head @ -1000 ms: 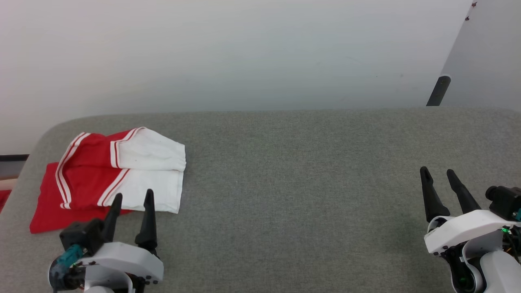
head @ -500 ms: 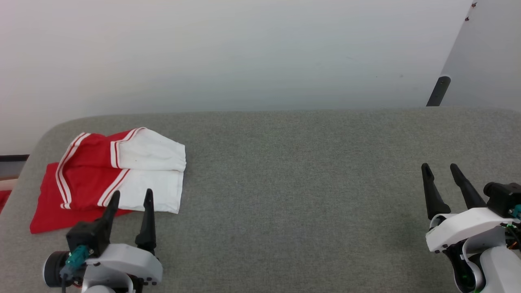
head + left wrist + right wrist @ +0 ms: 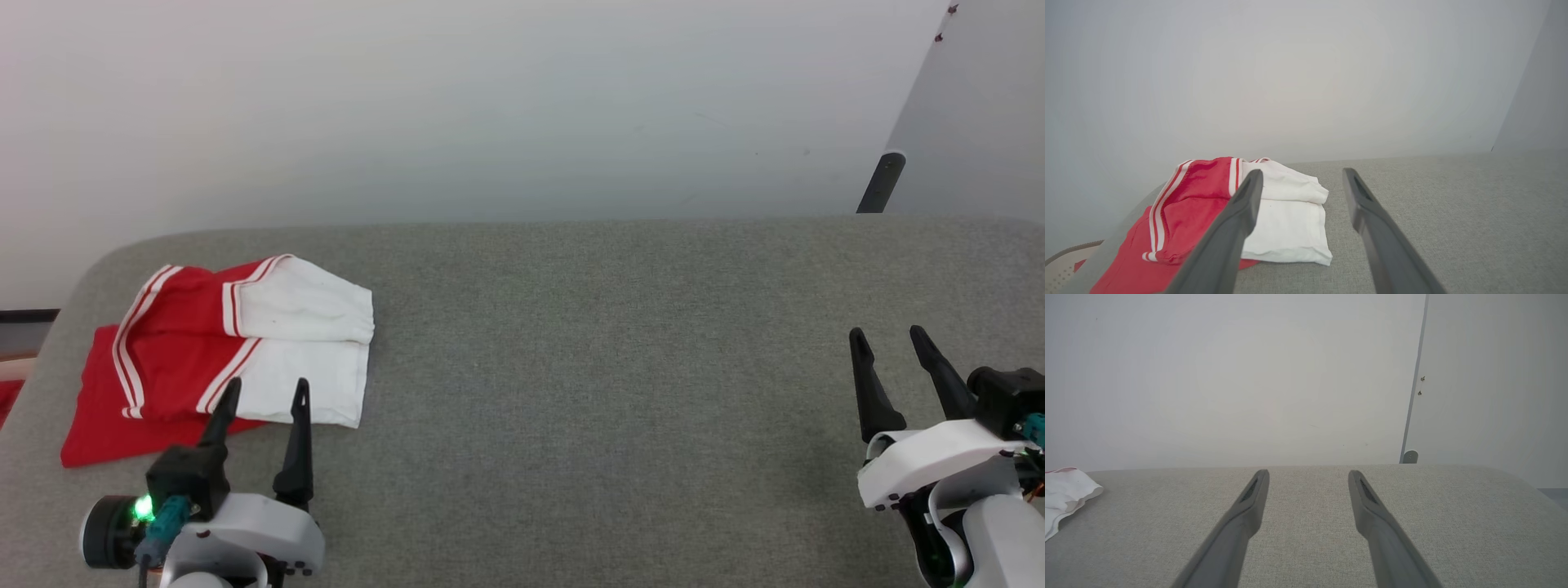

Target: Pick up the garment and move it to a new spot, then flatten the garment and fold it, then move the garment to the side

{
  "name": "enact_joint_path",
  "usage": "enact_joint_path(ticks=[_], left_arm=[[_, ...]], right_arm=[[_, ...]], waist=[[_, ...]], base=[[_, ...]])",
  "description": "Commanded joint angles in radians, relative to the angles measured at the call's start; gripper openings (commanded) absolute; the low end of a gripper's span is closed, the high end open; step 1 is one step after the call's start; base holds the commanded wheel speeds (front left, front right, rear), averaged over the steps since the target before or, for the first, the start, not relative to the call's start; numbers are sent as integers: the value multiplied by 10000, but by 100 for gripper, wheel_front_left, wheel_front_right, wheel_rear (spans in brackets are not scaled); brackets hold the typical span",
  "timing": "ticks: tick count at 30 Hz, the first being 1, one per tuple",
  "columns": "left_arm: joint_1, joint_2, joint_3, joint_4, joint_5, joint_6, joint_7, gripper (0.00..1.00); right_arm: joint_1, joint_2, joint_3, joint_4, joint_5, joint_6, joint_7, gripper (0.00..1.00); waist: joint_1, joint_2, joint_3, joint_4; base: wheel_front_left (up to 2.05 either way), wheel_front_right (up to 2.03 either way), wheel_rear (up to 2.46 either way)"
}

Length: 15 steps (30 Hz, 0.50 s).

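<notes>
Garment [image 3: 220, 343]: folded, red and white, lying at the counter's [image 3: 612, 367] far left, near the edge.
Left gripper [image 3: 268, 384]: jaws apart, empty, just short of the fold.
Right gripper [image 3: 886, 332]: jaws apart, empty, well apart from it.
Judgement: placement looks done; back off straight, without snagging the cloth.

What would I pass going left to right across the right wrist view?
The garment, its white edge → the right gripper, open → a small grey fitting at the wall seam.
</notes>
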Motion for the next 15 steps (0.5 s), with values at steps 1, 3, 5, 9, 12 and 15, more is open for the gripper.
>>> enact_joint_path(ticks=[1,3,5,9,12,15], left_arm=[[-88,52,27,-22,214,-20,-92,100],[-90,40,60,-11,333,-5,-134,100],[-101,47,71,-12,451,-3,-158,100],[-121,55,71,-19,723,-7,-230,100],[-114,63,81,-22,943,-10,-283,100],[-97,68,78,0,1058,-19,-316,100]], right_arm=[[-171,-52,10,13,-159,6,-85,100],[-174,-65,-8,28,-263,7,-128,100],[-175,-63,-31,27,-366,7,-155,100],[-193,-89,-59,54,-578,7,-241,100],[-176,-51,-60,52,-765,7,-296,100],[-195,-26,-39,85,-810,7,-327,100]], waist=[[0,0,-2,1],[0,0,-4,10],[0,0,-5,15],[0,0,-11,22],[0,0,-23,17],[0,0,-29,15]], base=[[0,0,0],[0,0,0],[0,0,0],[0,0,0],[0,0,0],[0,0,0]])
